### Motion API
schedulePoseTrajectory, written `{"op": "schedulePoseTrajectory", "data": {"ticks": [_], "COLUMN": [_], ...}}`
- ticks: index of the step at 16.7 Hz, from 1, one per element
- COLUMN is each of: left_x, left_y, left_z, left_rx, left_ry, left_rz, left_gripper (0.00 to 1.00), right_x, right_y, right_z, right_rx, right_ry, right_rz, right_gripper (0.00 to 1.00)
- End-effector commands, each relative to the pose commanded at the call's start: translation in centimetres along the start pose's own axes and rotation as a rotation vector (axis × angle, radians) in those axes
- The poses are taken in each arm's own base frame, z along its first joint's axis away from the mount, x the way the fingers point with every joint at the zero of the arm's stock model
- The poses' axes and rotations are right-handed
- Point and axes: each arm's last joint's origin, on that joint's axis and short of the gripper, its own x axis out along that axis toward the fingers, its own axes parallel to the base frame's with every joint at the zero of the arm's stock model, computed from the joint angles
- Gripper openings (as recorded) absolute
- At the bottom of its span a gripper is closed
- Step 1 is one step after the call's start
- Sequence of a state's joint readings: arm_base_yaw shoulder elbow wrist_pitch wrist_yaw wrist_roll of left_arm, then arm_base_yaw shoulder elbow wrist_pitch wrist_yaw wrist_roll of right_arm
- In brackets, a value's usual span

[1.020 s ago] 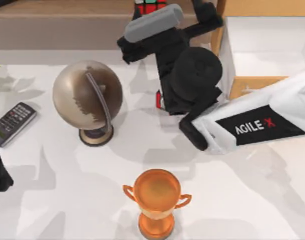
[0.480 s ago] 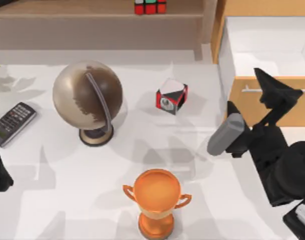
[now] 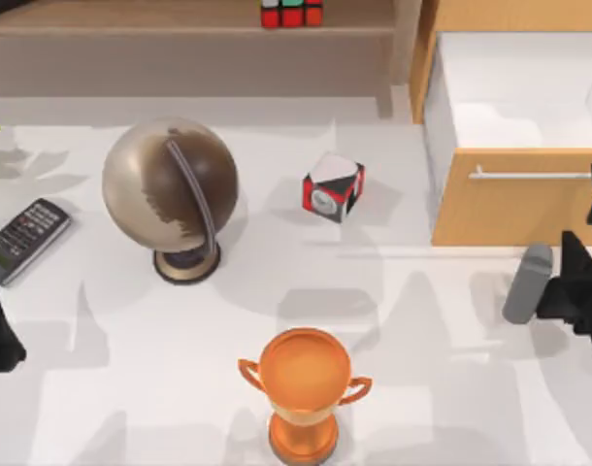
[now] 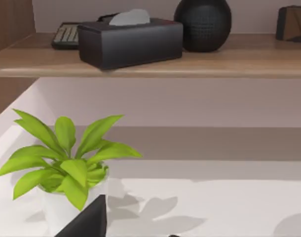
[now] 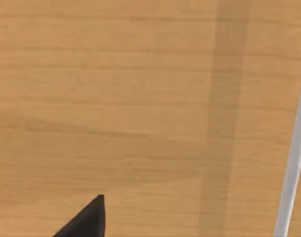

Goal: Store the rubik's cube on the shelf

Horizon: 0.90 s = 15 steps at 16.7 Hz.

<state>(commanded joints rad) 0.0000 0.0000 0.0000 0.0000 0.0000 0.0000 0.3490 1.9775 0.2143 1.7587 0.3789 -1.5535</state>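
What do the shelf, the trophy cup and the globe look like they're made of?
The shelf looks like light-brown wood with a matte finish and faint grain. The trophy cup seems polished copper-orange metal, judging by its sheen. The globe looks like dull bronze metal or coated plastic; hard to tell.

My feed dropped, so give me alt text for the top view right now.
The rubik's cube sits on the shelf at the far edge. On the white table are a globe, trophy, remote and red-black-white cube; an open drawer is at right, beside the right arm.
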Motion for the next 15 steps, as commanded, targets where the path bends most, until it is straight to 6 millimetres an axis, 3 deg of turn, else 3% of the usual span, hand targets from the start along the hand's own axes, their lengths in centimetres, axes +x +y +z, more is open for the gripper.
{"op": "schedulePoseTrajectory", "data": {"ticks": [6,15], "left_x": [0.0,0.0], "left_y": [0.0,0.0], "left_z": [0.0,0.0], "left_rx": [0.0,0.0], "left_ry": [0.0,0.0], "left_rz": [0.0,0.0], "left_gripper": [1.0,1.0], "right_x": [0.0,2.2], "right_y": [0.5,0.0], "right_z": [0.0,0.0], "right_rx": [-0.01,-0.002], "right_ry": [0.003,0.002], "right_rz": [0.026,0.001], "right_gripper": [1.0,1.0]}}
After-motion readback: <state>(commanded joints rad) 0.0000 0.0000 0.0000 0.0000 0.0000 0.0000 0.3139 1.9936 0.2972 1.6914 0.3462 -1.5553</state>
